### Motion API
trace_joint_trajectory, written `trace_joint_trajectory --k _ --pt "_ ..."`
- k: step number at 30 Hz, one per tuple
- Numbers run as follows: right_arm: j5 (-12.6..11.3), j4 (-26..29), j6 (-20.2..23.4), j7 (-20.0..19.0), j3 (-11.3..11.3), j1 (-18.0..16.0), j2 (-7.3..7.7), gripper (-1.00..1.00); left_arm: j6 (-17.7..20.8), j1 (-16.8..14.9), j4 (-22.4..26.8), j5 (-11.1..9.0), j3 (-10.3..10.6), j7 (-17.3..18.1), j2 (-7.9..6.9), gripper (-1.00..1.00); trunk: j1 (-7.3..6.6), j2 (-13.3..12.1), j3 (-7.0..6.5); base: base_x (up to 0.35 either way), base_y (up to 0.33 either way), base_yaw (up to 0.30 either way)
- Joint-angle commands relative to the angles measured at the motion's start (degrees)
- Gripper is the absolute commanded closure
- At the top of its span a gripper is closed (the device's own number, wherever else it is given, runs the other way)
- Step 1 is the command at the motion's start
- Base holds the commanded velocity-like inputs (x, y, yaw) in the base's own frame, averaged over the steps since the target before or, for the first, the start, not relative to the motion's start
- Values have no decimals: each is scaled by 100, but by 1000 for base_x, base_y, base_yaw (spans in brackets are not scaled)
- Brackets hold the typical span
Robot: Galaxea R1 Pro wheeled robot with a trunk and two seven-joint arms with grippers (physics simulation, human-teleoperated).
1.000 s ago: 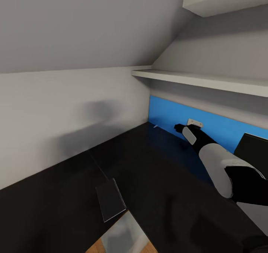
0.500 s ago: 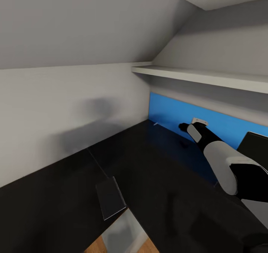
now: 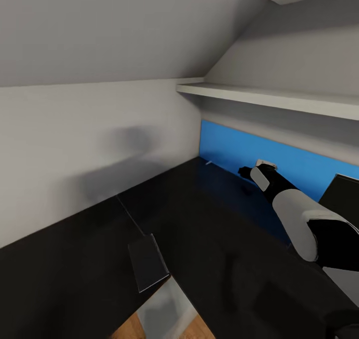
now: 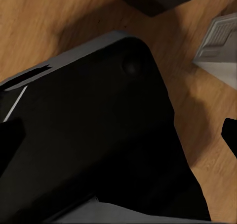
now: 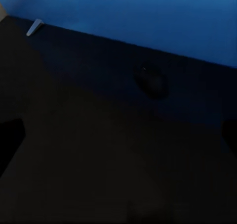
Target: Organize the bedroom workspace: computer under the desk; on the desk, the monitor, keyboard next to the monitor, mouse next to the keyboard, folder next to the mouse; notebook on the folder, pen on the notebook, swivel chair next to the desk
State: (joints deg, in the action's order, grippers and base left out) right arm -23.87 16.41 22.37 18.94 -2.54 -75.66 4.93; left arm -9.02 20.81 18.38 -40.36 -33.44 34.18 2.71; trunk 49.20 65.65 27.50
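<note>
The glossy black desk [image 3: 209,239] spreads below me. My right gripper [image 3: 243,171] reaches to its back edge by the blue wall panel and hovers open over the small dark mouse [image 3: 246,191]. In the right wrist view the mouse [image 5: 150,80] lies ahead of the open right gripper [image 5: 118,135], apart from both fingertips [image 5: 10,135]. The white pen [image 3: 209,163] [image 5: 34,27] lies in the desk's back corner. The black notebook [image 3: 148,269] rests at the desk's inner edge. A corner of the monitor [image 3: 341,199] stands at the right. My left gripper [image 4: 118,137] hangs open over the floor near the grey computer [image 4: 219,46].
The long blue panel [image 3: 279,162] runs along the wall behind the desk. White shelves [image 3: 279,97] hang above. A large black rounded shape [image 4: 94,135] lies over the wood floor [image 4: 59,21] in the left wrist view.
The head view has shifted a little, so the shelves sit higher in the picture. My right arm has moved slightly right and down in front of the blue panel. The desk items have not moved.
</note>
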Motion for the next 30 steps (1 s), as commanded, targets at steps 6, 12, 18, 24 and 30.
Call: trace_joint_trajectory --k 6,12,18,24,30 --pt "-40 12 54 38 -27 -2 -17 -100 -84 2 0 -40 -6 27 6 -100 0 4 61 0 0 0" --pt "-39 4 57 53 -27 -1 -32 -100 -126 2 -9 -42 -18 -8 1 -100 -131 -237 9 0 0 0" --pt "-39 -4 64 57 -27 -1 -16 -100 -133 2 -10 -42 -22 -23 1 -100 -263 -478 -43 0 0 0" --pt "-43 -6 66 61 -27 -1 -10 -100 -141 2 37 -64 -19 76 -1 -100 -395 -718 -96 0 0 0" --pt "-36 14 59 96 -40 25 -28 -100 -128 2 190 -14 27 645 -33 -100 -461 -838 -94 0 0 0"
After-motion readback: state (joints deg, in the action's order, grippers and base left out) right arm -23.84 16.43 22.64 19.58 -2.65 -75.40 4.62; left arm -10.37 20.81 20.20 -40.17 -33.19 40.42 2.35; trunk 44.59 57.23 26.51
